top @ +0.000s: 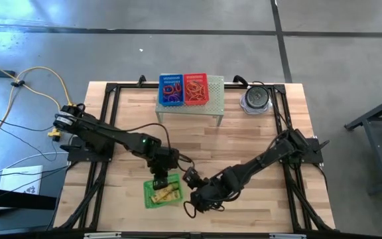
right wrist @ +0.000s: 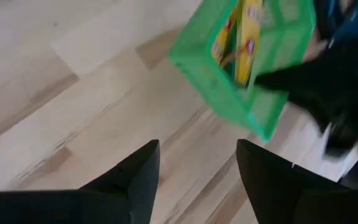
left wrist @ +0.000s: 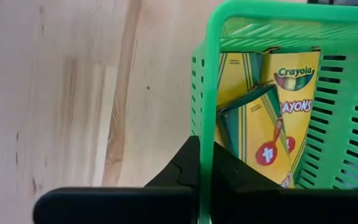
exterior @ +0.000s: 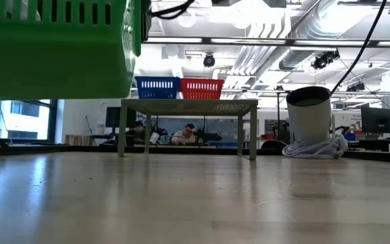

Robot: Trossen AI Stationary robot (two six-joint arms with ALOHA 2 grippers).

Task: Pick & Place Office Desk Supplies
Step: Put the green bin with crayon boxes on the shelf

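A green mesh basket (top: 162, 193) holding yellow crayon boxes (left wrist: 272, 118) hangs over the table's near middle, with my left gripper (top: 159, 177) shut on its rim. The low view shows the basket (exterior: 53, 47) well above the tabletop. My right gripper (right wrist: 197, 168) stands open just to the right of the basket (right wrist: 241, 62), nothing between its fingers. Coloured loops lie in a blue basket (top: 171, 89) and a red basket (top: 195, 89), both standing on a pale green stand (top: 214, 106) at the far middle. My left gripper pinches the green basket's upper rim (left wrist: 207, 118) at one side wall, one finger (left wrist: 185, 165) outside the wall and the other (left wrist: 244, 180) inside. The fingers come from above, slanting down. The basket hangs lifted clear of the table, the crayon boxes still inside.
A white round container with a coiled cable (top: 254, 99) sits at the far right. Black frame rails (top: 105, 133) run along the table's left, right and far sides. Bare wood (top: 244, 139) lies between the stand and the arms.
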